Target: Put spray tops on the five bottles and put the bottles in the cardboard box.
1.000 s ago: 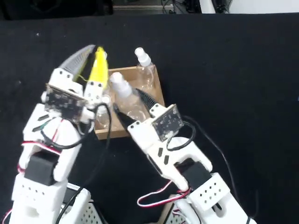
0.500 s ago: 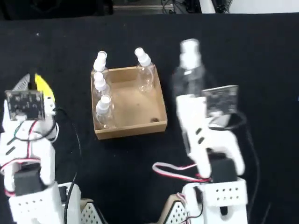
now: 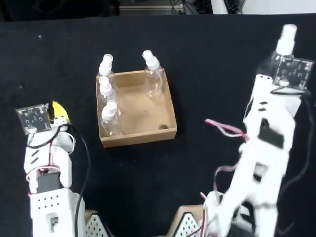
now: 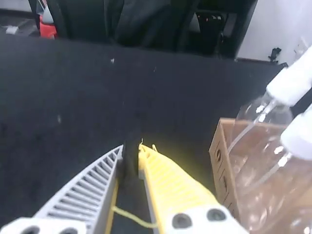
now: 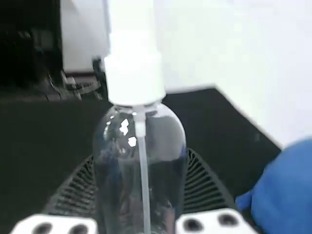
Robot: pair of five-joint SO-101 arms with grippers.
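Note:
The cardboard box [image 3: 165, 106] sits mid-table. Three clear bottles with white spray tops [image 3: 104, 88] stand along its left wall, and one more bottle [image 3: 152, 66] stands in its far right corner. My right gripper [image 5: 141, 161] is shut on a fifth clear bottle [image 5: 139, 126] with a white spray top, held upright. That bottle [image 3: 286, 37] is high at the far right of the table, well away from the box. My left gripper [image 4: 131, 156], with grey and yellow fingers, is shut on nothing. It hangs low, left of the box [image 4: 222, 161], near the bottles [image 4: 273, 109] inside.
Black cloth [image 3: 212, 54] covers the table around the box. The left arm [image 3: 47, 163] rises at the near left and the right arm [image 3: 264, 148] at the near right. A blue thing [image 5: 287, 195] shows at the edge of the right wrist view.
The right arm has swung from over the box out to the far right, carrying the bottle. The left arm has drawn back from the box to its left side.

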